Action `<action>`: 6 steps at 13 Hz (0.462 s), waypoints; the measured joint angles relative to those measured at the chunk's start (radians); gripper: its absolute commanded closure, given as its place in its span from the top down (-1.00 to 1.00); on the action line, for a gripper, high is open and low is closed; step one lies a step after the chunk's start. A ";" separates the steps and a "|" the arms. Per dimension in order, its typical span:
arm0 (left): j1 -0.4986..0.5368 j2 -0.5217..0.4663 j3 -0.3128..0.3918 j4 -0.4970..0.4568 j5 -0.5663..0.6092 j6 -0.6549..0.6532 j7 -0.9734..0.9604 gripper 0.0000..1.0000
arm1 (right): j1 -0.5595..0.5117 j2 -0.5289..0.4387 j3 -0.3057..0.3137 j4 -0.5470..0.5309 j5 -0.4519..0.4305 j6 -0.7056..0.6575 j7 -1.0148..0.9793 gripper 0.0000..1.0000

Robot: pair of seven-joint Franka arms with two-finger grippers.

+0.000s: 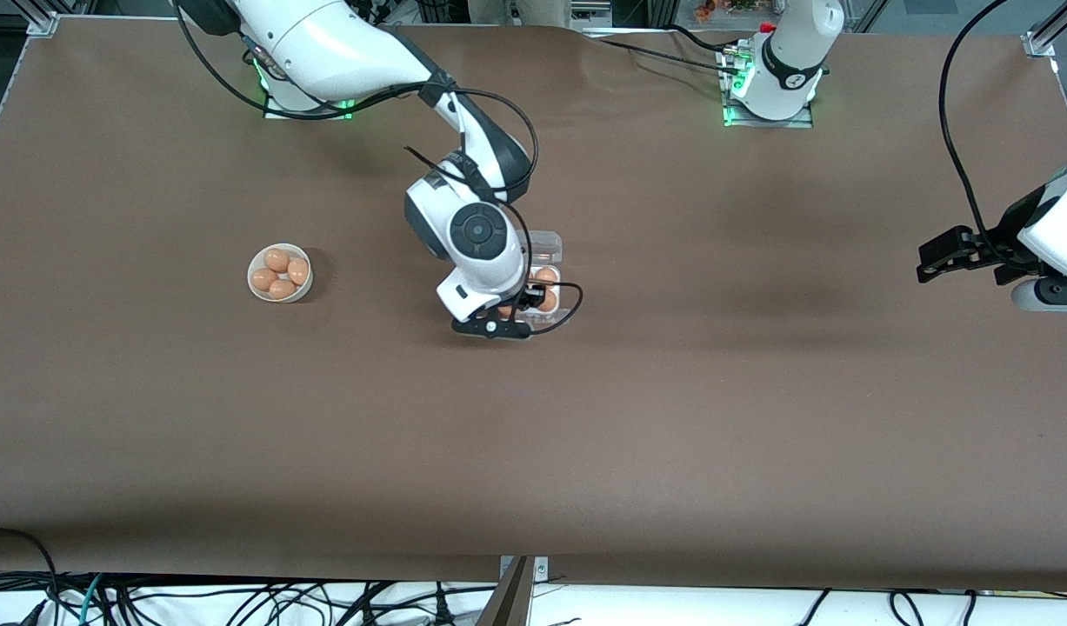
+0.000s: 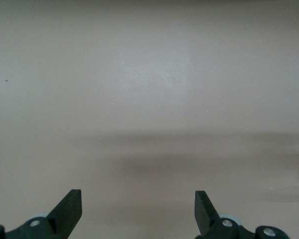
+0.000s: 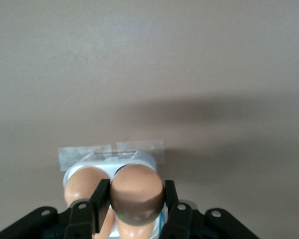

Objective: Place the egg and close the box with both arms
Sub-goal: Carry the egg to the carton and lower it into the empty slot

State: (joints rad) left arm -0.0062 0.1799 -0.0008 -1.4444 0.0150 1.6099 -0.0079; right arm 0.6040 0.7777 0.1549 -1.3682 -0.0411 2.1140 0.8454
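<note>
My right gripper (image 3: 136,188) is shut on a brown egg (image 3: 137,191) and holds it just over the clear-plastic box (image 3: 139,160). In the front view the right gripper (image 1: 503,320) hangs over the box (image 1: 557,289), which lies mid-table with its lid (image 1: 547,247) open and lying flat. Eggs (image 1: 546,276) sit in the cells, and one shows beside the held egg (image 3: 81,183). My left gripper (image 1: 929,263) waits open and empty over bare table at the left arm's end; its fingers (image 2: 70,209) stand wide apart.
A round white bowl (image 1: 253,291) with several brown eggs stands toward the right arm's end of the table. A black cable (image 1: 561,320) loops beside the box. Both arm bases (image 1: 768,109) stand along the table's edge farthest from the front camera.
</note>
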 measured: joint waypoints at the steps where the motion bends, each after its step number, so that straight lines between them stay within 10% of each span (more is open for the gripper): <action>1: -0.001 0.000 0.000 0.000 0.000 0.000 0.000 1.00 | 0.007 0.000 0.000 0.000 -0.001 0.000 0.009 -1.00; 4: -0.008 0.001 0.000 0.000 0.000 0.000 0.000 1.00 | 0.012 0.000 -0.001 0.000 -0.004 -0.001 0.018 -1.00; 5: -0.008 0.003 -0.001 0.000 0.000 -0.001 0.000 1.00 | 0.012 0.001 -0.002 0.000 -0.007 -0.002 0.023 -0.61; 6: -0.008 0.006 -0.001 0.000 0.000 -0.001 0.000 1.00 | 0.012 0.001 -0.003 0.000 -0.008 -0.002 0.026 0.31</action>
State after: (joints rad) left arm -0.0147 0.1863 -0.0015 -1.4448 0.0150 1.6092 -0.0079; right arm 0.6161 0.7790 0.1523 -1.3681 -0.0491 2.1122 0.8717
